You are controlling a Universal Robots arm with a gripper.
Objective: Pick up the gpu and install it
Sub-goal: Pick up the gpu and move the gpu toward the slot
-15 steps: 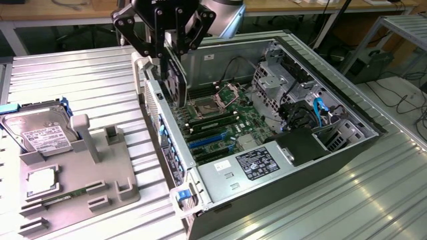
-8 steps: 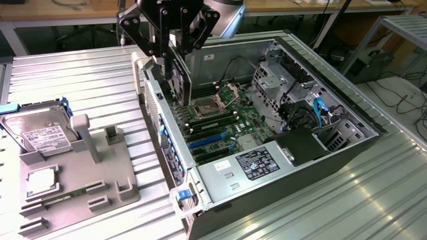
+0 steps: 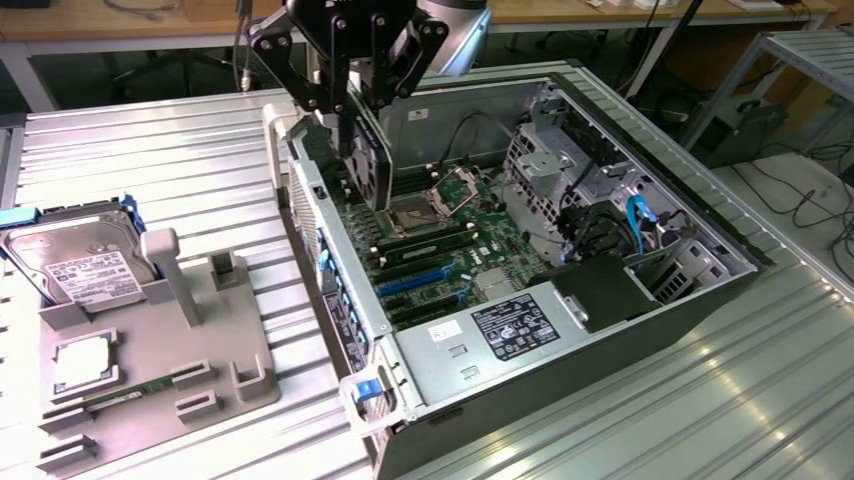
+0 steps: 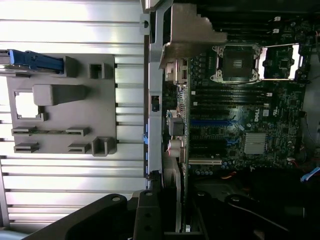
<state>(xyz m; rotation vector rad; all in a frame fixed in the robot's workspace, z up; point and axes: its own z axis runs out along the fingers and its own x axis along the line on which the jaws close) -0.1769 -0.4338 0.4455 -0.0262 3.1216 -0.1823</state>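
My gripper point(image 3: 352, 102) hangs over the open computer case point(image 3: 694, 320), shut on the gpu point(image 3: 368, 165). The card stands on edge beneath the fingers, near the case's wall on the exterior view's left, above the motherboard point(image 3: 447, 250) beside the CPU socket point(image 3: 461, 190). The wrist view catches the gpu point(image 4: 172, 165) edge-on, its silver end bracket point(image 4: 187, 32) farthest from the gripper point(image 4: 167, 220), along the case's rear wall. Blue expansion slots point(image 3: 416, 282) lie lower on the board, also seen as blue slots point(image 4: 210, 121). I cannot tell whether the card touches the board.
A grey fixture tray point(image 3: 160, 350) sits on the ribbed metal table at the exterior view's left, holding a silver hard drive point(image 3: 74, 265), a processor chip point(image 3: 83, 360) and a memory stick point(image 3: 134, 390). The power supply point(image 3: 514, 330) and cables point(image 3: 641, 225) crowd the case.
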